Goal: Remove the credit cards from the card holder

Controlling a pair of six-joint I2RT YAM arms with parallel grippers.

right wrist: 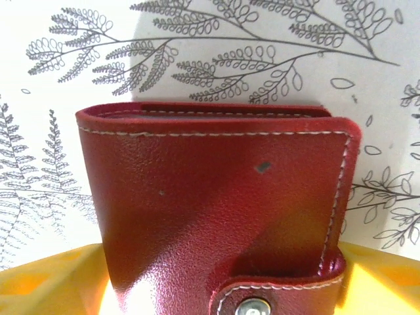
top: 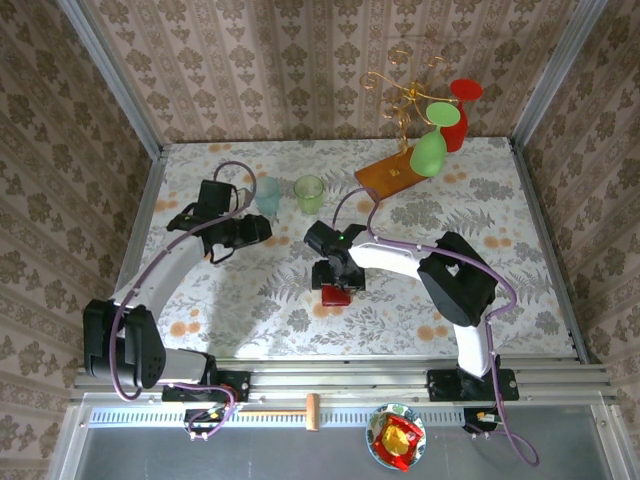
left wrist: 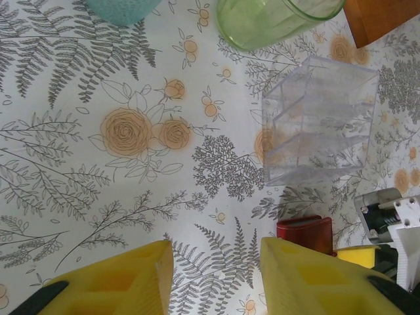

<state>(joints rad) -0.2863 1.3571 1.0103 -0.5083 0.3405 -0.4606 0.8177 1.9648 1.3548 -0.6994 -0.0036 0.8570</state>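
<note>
1. Wallpapered booth, fern-and-rose tablecloth (top: 250, 300) underfoot; along the far side a teal cup (top: 267, 192), a green cup (top: 309, 192) and a wooden base board (top: 385, 172) carrying a wire stand (top: 400, 95).
2. Mid-table, just ahead of the right arm: card holder (right wrist: 216, 210), red, folded shut, tab (right wrist: 275, 295) fastened down at its stud (right wrist: 254, 306). No credit cards on show; presumably tucked inside, so nothing to pull until the flap is opened.
3. Low over the holder: right gripper (top: 338, 272), yellow fingers (right wrist: 46, 282) set wide on either side of the wallet. Cannot tell whether clamped on it or merely bracketing it; probably placed so to steady or lift it for unsnapping.
4. Well apart, near the cups: left gripper (left wrist: 216, 275), jaws parted over bare cloth, nothing between. Likely kept back as the second hand, one to hold, one to draw cards.
5. Just beyond the holder, short of the green cup: clear plastic box (left wrist: 318, 121), untouched.
</note>
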